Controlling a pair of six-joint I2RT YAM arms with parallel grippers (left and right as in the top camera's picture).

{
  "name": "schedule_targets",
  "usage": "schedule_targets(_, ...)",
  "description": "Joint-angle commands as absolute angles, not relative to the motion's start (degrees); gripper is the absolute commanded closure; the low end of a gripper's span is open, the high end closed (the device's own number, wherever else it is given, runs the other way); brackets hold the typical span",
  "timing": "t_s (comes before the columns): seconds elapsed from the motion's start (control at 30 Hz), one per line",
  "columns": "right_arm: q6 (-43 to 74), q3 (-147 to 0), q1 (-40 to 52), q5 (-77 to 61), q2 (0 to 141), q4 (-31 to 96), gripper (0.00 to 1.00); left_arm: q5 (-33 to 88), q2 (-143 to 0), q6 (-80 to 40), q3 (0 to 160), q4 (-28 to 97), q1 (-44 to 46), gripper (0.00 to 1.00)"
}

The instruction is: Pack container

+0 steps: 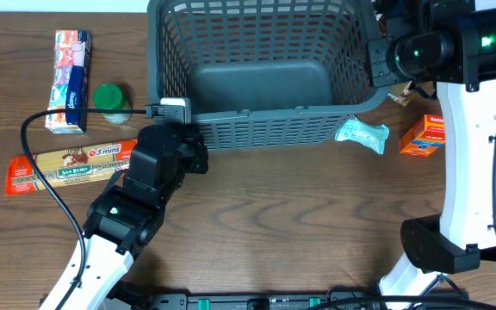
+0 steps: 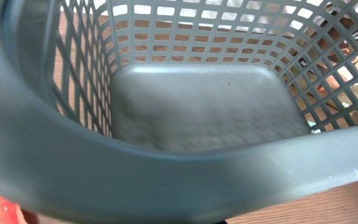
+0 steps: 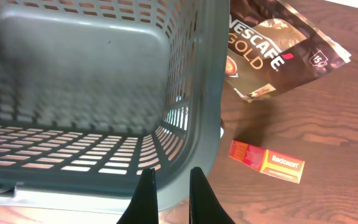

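The container (image 1: pixel 257 120), a large grey-blue lattice basket, stands at the back centre and holds nothing. My left gripper (image 1: pixel 176 110) is at its front-left corner. In the left wrist view the thick rim (image 2: pixel 166 174) fills the bottom and hides my fingers. My right gripper (image 3: pixel 171 177) is at the basket's right front corner. Its two black fingers sit a narrow gap apart, astride the rim (image 3: pixel 194 124), one inside and one outside. It also shows in the overhead view (image 1: pixel 379 65).
Left of the basket lie a toothpaste box (image 1: pixel 70 79), a green-lidded jar (image 1: pixel 110 100) and a San Remo pasta pack (image 1: pixel 71 165). To the right are a pale blue wrapper (image 1: pixel 362 133), an orange Redoxon box (image 1: pixel 424 136) and a Nescafe Gold pouch (image 3: pixel 278 43).
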State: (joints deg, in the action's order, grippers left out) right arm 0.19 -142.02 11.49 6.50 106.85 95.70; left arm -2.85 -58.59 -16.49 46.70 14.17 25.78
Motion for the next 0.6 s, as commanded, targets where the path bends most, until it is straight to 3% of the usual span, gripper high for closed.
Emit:
schedule_targets(0.0,-0.4,-142.6,11.1,7.5,106.1,96.6,0.99,-3.1,-55.4,-16.2,48.2,16.7,25.8,0.94)
schedule_targets(0.23,0.6,-142.6,10.5,7.9,102.5,97.1,0.99,-3.3,-41.3,-16.1,50.9,33.0,25.8,0.94)
schedule_targets(0.3,0.6,-142.6,9.4,8.6,101.0,97.2,0.99,-3.3,-36.9,-16.1,50.9,36.4,25.8,0.87)
schedule_targets(0.5,0.6,-142.5,6.5,8.6,97.8,97.3,0.99,-4.2,-29.0,-16.2,50.9,45.3,25.8,0.83)
schedule_targets(0.53,0.6,-142.5,6.1,8.6,97.4,97.3,0.99,-4.1,-28.2,-16.2,50.9,46.4,25.8,0.76)
schedule_targets(0.57,0.6,-142.5,5.8,8.6,97.0,97.3,0.99,-4.1,-27.5,-16.2,50.9,47.6,25.8,0.59)
